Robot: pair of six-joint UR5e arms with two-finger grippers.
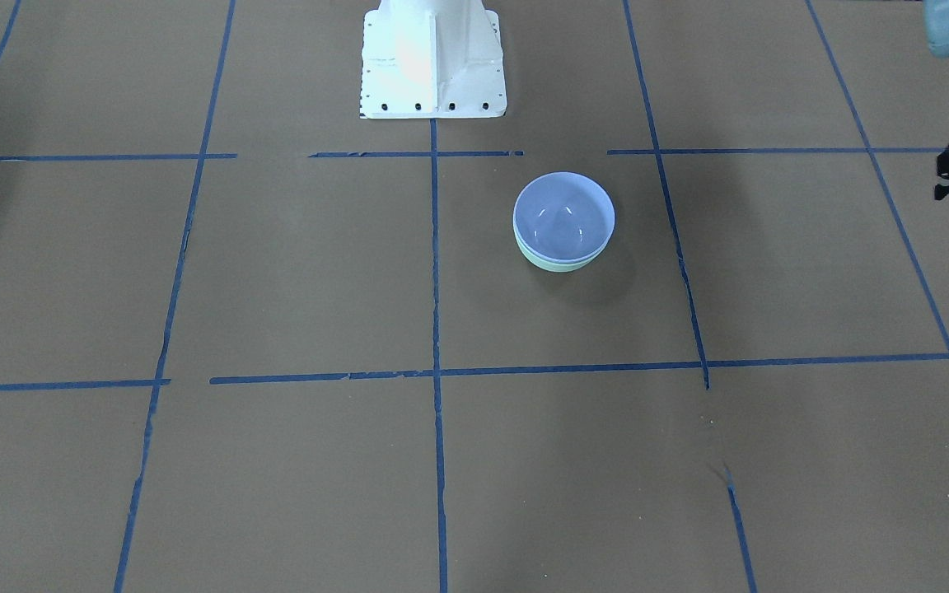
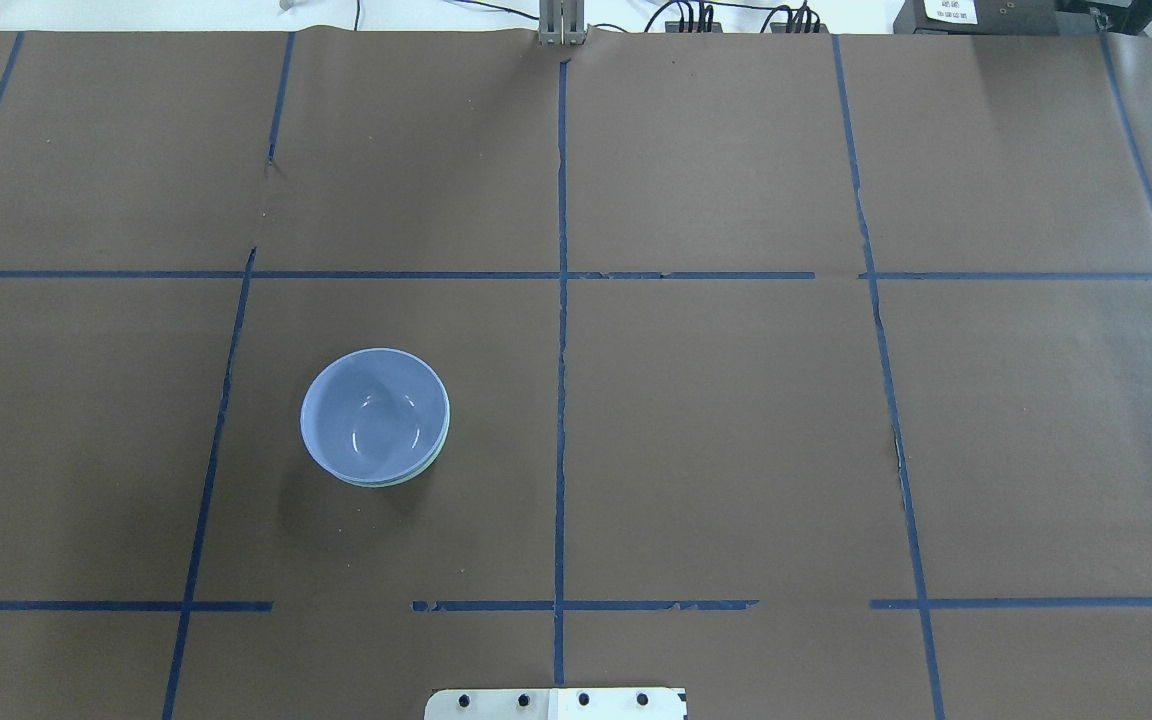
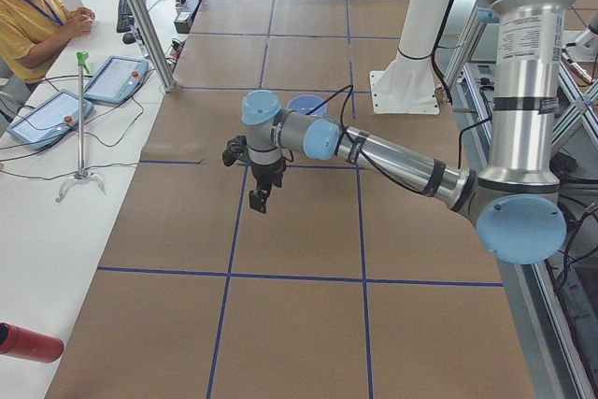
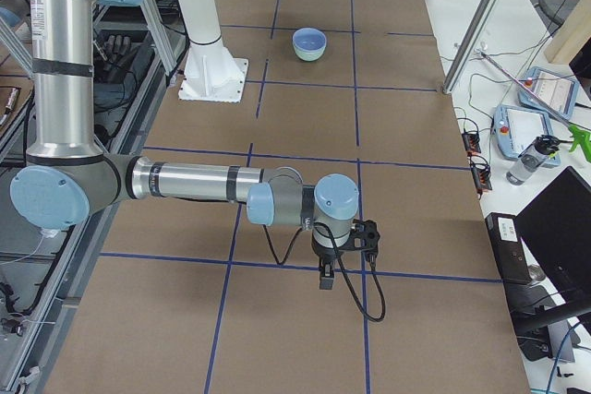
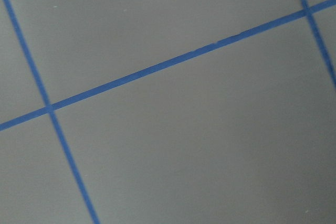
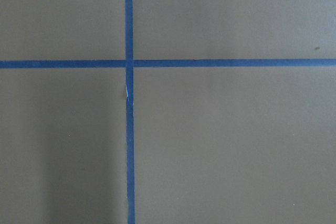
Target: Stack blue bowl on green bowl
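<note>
The blue bowl (image 1: 563, 216) sits nested inside the green bowl (image 1: 561, 265), of which only a thin mint rim shows below it. The stack stands upright on the brown table cover, also seen in the overhead view (image 2: 372, 412) and the exterior right view (image 4: 309, 41). My left gripper (image 3: 259, 199) hangs above the table well away from the bowls, and only a black edge of it shows in the front-facing view. My right gripper (image 4: 325, 276) hovers over the table far from the bowls. Neither gripper holds anything that I can see. The left one is open, but I cannot tell whether the right one is open or shut.
The robot's white base (image 1: 432, 62) stands at the table's near edge. Blue tape lines (image 2: 561, 300) divide the brown cover into squares. An operator (image 3: 33, 7) sits beside tablets on a side table. Both wrist views show only table cover and tape.
</note>
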